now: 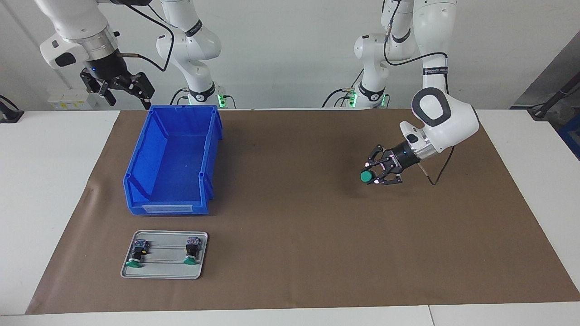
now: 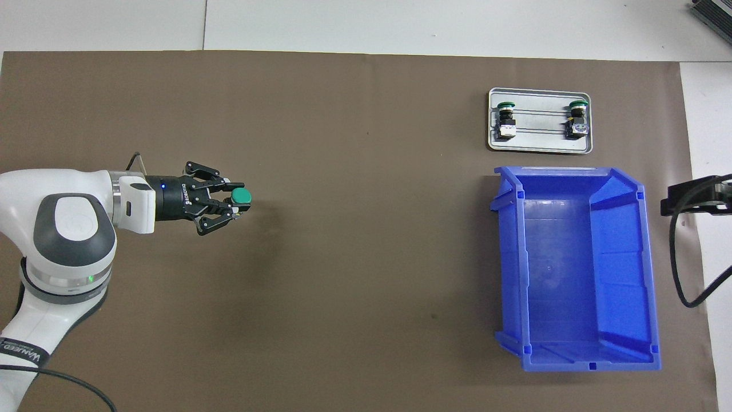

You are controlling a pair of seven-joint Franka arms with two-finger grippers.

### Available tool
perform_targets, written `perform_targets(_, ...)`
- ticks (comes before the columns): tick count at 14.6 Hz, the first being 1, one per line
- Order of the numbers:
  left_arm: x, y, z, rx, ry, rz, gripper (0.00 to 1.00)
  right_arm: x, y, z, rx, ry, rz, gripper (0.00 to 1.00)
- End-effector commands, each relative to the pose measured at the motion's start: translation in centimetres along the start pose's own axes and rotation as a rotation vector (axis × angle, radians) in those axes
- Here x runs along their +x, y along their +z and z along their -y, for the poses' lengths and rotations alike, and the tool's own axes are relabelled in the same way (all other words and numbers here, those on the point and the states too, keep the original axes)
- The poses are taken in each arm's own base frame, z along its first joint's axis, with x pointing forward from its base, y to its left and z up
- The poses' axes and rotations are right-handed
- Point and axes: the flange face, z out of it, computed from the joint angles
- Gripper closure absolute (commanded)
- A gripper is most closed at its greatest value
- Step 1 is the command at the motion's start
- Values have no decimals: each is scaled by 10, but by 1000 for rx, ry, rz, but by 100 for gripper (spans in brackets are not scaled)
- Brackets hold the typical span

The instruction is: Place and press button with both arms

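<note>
My left gripper is shut on a button with a round green cap, and holds it low over the brown mat toward the left arm's end of the table. In the overhead view the same button shows at the tips of the left gripper, which slants downward. Two more green-capped buttons lie on a small grey tray. My right gripper hangs open and empty, high up beside the blue bin, and waits there.
The empty blue bin stands toward the right arm's end of the table. The grey tray lies just farther from the robots than the bin. A brown mat covers the table's middle.
</note>
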Motion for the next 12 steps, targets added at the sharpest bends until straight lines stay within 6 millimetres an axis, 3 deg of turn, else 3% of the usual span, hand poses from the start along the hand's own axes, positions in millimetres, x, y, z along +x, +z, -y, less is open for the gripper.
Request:
perform_targets(1,-29,-3,-31,83,-4,-113,100,-2,2,-1,7,-19,-23,0)
perform_targets(7,-72,39,-54,130,23,-421,100,-1,2,-2,6,-19,-26,0)
perform_targets(12,-94,69,-69,197,20,-604,100,-4,6,-5,6,-16,-18,0)
